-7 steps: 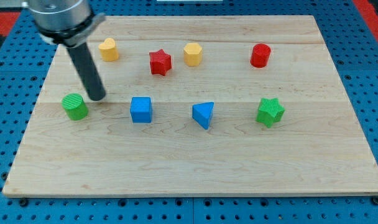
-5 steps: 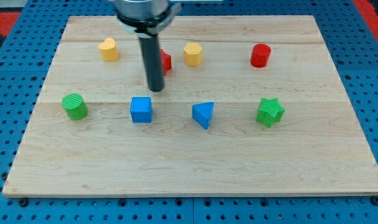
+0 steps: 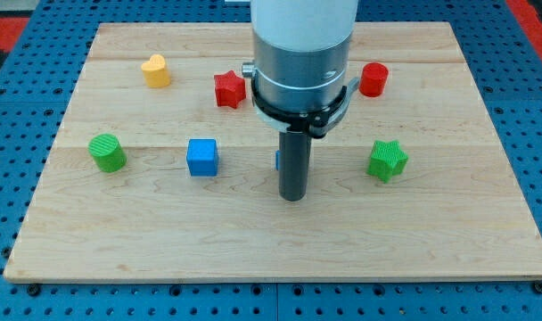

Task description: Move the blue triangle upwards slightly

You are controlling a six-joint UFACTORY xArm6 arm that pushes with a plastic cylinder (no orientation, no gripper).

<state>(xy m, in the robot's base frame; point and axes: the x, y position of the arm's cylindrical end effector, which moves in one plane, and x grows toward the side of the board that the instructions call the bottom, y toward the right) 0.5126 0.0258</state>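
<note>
The blue triangle is almost wholly hidden behind my rod; only a sliver of blue shows at the rod's left edge, at the middle of the board. My tip rests on the board just below the triangle, toward the view's bottom. Whether the tip touches the triangle cannot be told.
A blue cube lies left of the tip and a green cylinder further left. A green star is to the right. A yellow heart, a red star and a red cylinder lie along the top. The arm body hides the top middle.
My rod has swept from the board's left, past the blue cube, to the middle, and now stands just below the blue triangle, hiding it and the yellow block at the top.
</note>
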